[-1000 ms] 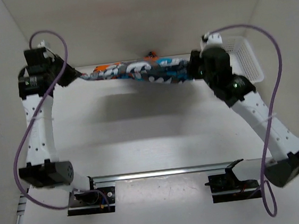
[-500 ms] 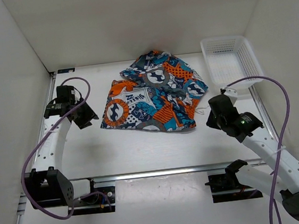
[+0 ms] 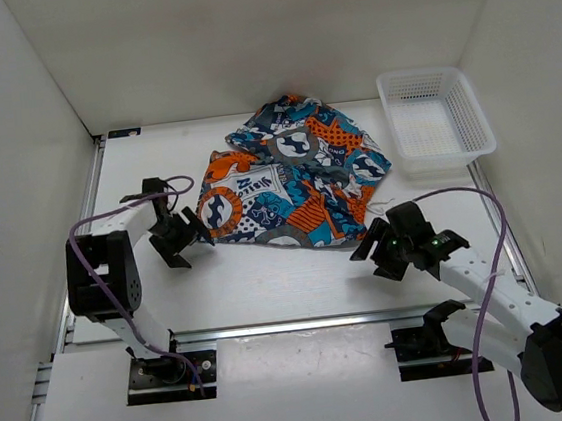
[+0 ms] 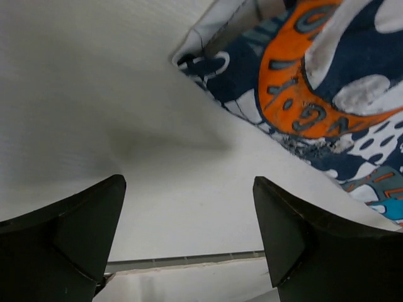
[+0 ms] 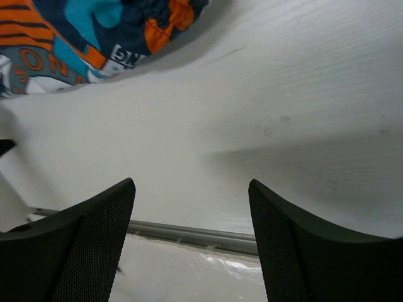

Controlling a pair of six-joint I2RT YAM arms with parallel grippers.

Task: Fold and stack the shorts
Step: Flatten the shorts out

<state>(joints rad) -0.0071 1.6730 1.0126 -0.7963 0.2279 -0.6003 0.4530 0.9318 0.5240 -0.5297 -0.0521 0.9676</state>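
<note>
The shorts [image 3: 293, 179], printed in orange, blue, navy and white, lie spread and rumpled on the white table, in the middle toward the back. My left gripper [image 3: 191, 238] is open, low by their near left corner, with nothing between its fingers. In the left wrist view that gripper [image 4: 189, 182] frames bare table, and the hem of the shorts [image 4: 327, 94] lies just ahead to the right. My right gripper [image 3: 370, 244] is open and empty beside the near right corner. In the right wrist view the right gripper [image 5: 190, 184] has the shorts [image 5: 94, 31] ahead at the upper left.
A white mesh basket [image 3: 389, 119] stands at the back right, next to the shorts. A metal rail [image 3: 303, 324] runs along the near side between the arm bases. White walls close in the table on the left, back and right.
A second ago both grippers held the shorts stretched in the air at the back. The shorts now lie on the table, and both grippers have opened and come down near their front corners.
</note>
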